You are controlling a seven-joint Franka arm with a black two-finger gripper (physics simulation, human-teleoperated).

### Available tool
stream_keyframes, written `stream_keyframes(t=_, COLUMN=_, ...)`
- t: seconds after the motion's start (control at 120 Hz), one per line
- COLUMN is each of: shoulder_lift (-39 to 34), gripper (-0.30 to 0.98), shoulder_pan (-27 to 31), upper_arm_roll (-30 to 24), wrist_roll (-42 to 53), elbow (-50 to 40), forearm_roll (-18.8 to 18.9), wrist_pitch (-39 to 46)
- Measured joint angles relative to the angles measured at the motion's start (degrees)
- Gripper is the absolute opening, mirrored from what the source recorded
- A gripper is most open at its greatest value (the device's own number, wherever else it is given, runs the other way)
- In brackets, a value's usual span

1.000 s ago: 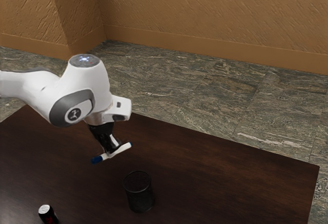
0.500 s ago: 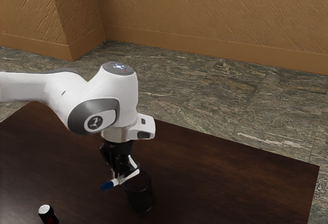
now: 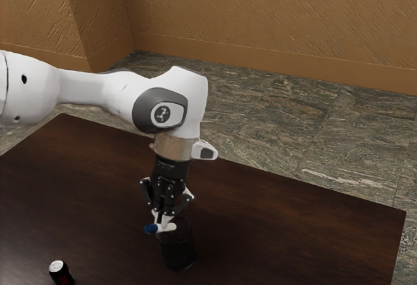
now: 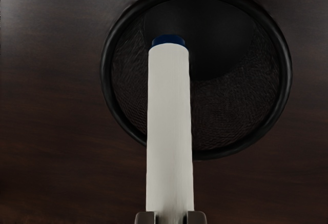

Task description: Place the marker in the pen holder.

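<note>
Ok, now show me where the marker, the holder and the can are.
Marker (image 4: 169, 126): wrist view, on its white barrel.
Holder (image 3: 178, 254): exterior view, on its side wall.
Can (image 3: 57, 265): exterior view, on its silvery top.

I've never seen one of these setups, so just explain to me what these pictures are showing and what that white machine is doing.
The white machine is a robot arm, with black jaws at its end. The exterior view comes from a camera at the arm's side. The wrist view comes from one mounted on the arm's hand, so there you look past the held thing, down toward the table.

The jaws are closed on a marker, white with blue at its ends. On the table stand a black pen holder and, nearer the exterior view's left, a dark can with a silvery top. One end of the marker is over the holder's opening; it has not been let go inside.
</note>
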Motion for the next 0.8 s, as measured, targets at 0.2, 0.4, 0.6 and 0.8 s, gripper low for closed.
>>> stream_keyframes(t=0.2, shoulder_lift=8.19, gripper=-0.09, shoulder_pan=0.23, upper_arm_roll=1.66, wrist_roll=-4.64, elbow=6.58, forearm_roll=-1.29, wrist_pitch=-7.08)
stream_keyframes(t=0.4, shoulder_lift=20.45, gripper=-0.08, shoulder_pan=-0.09, upper_arm_roll=4.08, wrist_roll=-8.77, elbow=17.00, forearm_roll=-3.28, wrist_pitch=-14.27)
stream_keyframes(t=0.6, shoulder_lift=26.01, gripper=0.08, shoulder_pan=-0.01, upper_arm_roll=5.38, wrist_roll=-11.89, elbow=20.14, forearm_roll=-4.13, wrist_pitch=-17.26)
stream_keyframes(t=0.8, shoulder_lift=11.25, gripper=0.40, shoulder_pan=0.51, upper_arm_roll=9.76, wrist_roll=-10.62, elbow=21.29, forearm_roll=-2.89, wrist_pitch=-12.29)
